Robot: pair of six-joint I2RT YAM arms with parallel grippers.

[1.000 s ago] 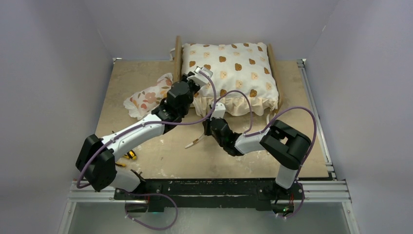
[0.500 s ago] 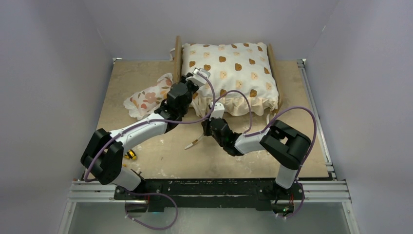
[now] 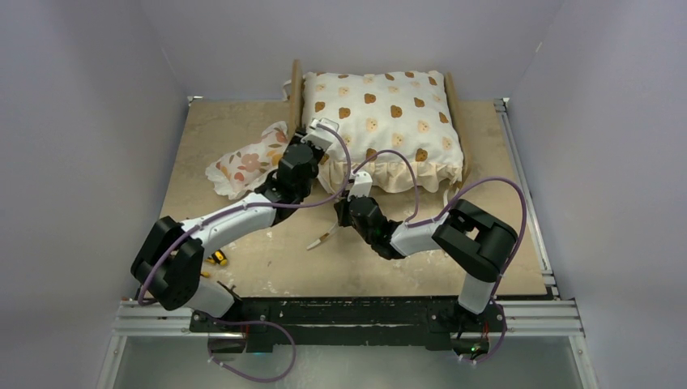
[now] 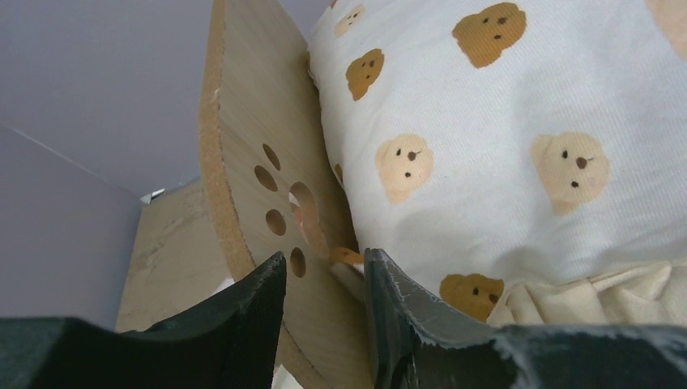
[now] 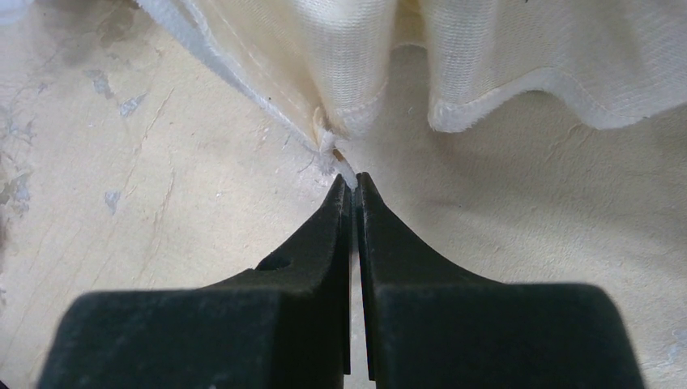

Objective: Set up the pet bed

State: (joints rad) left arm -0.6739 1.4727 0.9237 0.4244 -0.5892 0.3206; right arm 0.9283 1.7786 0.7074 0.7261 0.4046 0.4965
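Note:
The pet bed [image 3: 296,87] stands at the back of the table, and the bear-print cushion [image 3: 389,113] covers its base. In the left wrist view the light-wood headboard [image 4: 255,154] with its paw-print cutout rises just left of the cushion [image 4: 502,113]. My left gripper [image 3: 322,130] is at the cushion's front left corner, by the headboard. It is open [image 4: 324,271], with nothing between its fingers. My right gripper [image 3: 357,193] is shut [image 5: 350,180], its tips holding the cushion's thin tie just above the table at the hem of the cushion's ruffle [image 5: 356,89].
A small floral pillow [image 3: 247,166] lies on the table left of the bed. The loose end of the cushion's pale tie hangs from the right gripper. Small yellow-and-black bits [image 3: 217,258] lie near the left arm's base. Grey walls close in all round.
My left gripper has opened and drawn slightly left and back from the cushion's corner. The right arm has stayed put.

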